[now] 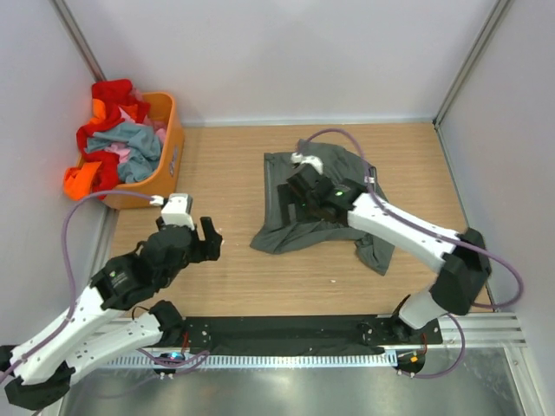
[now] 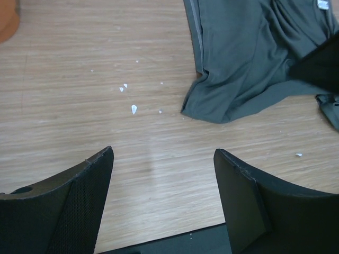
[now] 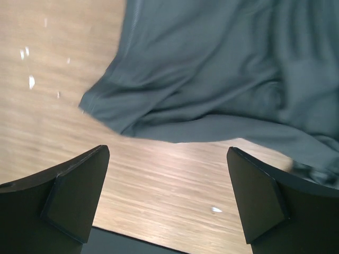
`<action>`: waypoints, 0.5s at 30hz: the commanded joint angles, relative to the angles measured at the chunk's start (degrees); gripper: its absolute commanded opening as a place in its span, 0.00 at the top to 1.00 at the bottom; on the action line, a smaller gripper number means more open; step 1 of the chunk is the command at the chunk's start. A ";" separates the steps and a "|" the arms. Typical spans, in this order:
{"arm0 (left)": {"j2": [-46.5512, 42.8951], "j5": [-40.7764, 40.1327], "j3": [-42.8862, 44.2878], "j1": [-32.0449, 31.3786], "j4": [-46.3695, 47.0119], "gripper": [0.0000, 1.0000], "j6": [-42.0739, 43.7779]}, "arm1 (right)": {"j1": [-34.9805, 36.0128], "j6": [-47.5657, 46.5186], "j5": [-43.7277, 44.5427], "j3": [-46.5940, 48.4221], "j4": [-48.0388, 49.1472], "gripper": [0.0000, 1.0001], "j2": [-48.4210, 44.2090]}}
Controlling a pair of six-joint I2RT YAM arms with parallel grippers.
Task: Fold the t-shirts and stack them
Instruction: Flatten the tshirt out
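bare wood (image 1: pixel 230 165) ran open between the left gripper (image 1: pixel 192 230) and the dark grey t-shirt (image 1: pixel 282 232). only small white flecks (image 2: pixel 134 109) lay on it, nothing to block a pass. left fingers stood spread, wood showing in the gap. orange basket (image 1: pixel 171 147), heaped with coloured shirts (image 1: pixel 121 139), filled the far left corner by the left wall (image 1: pixel 35 104), near the left gripper. right gripper (image 1: pixel 299 189) hung over the grey shirt, fingers spread, its arm (image 1: pixel 399 230) lying across the shirt's right side. purple cable (image 1: pixel 342 137) looped over the shirt's far edge, possibly touching cloth; view unclear. free wood strips lay between shirt and back wall (image 1: pixel 286 61), and between shirt and right wall (image 1: pixel 512 130).
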 commanded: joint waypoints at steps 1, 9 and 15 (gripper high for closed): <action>5.10 1.01 -1.49 0.14 5.90 0.22 -4.43 | -6.10 3.04 9.77 -1.80 -2.97 0.00 -16.00; 22.76 5.22 -6.25 1.01 21.56 0.19 -6.99 | -12.54 4.45 12.15 -12.98 -6.66 0.00 -27.11; 35.51 22.18 -11.52 11.56 37.64 0.29 -10.06 | -14.12 5.07 5.57 -20.54 -4.91 0.00 -32.81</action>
